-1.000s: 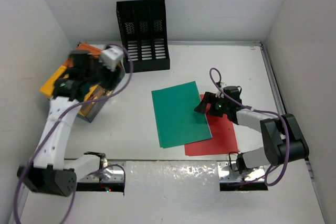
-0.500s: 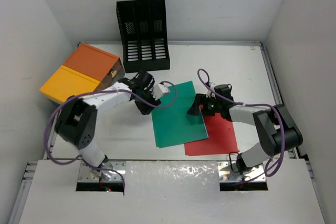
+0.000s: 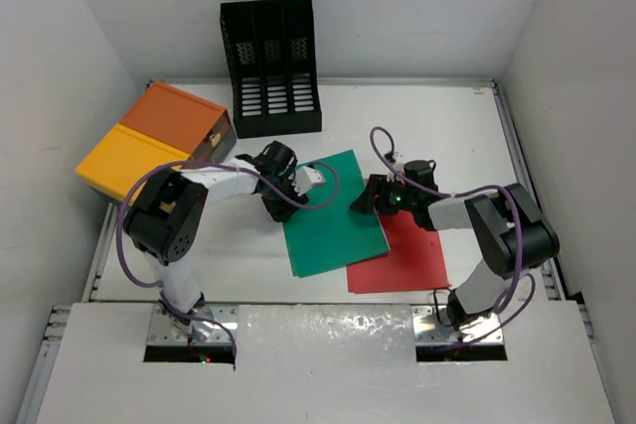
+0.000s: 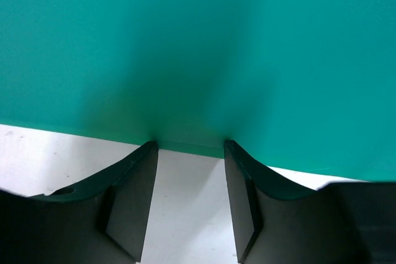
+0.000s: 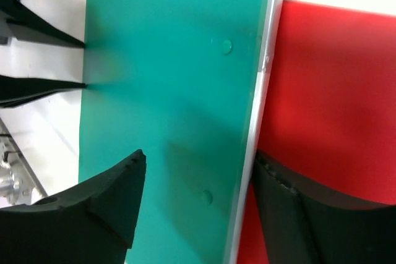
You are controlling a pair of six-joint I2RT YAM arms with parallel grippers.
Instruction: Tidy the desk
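A green folder lies on the white desk, overlapping a red folder beneath its right side. My left gripper is open, its fingertips touching the green folder's left edge, with bare desk between them. My right gripper is open at the folder's right edge. In the right wrist view it straddles that edge, one finger over the green folder, the other over the red folder.
A black mesh file rack stands at the back. An orange-and-yellow drawer box sits at the far left. White walls enclose the desk on three sides, and metal rails run along its edges.
My left arm swung from the drawer box to the green folder's left edge. The right gripper slid left and its jaws narrowed. The green folder shifted left.
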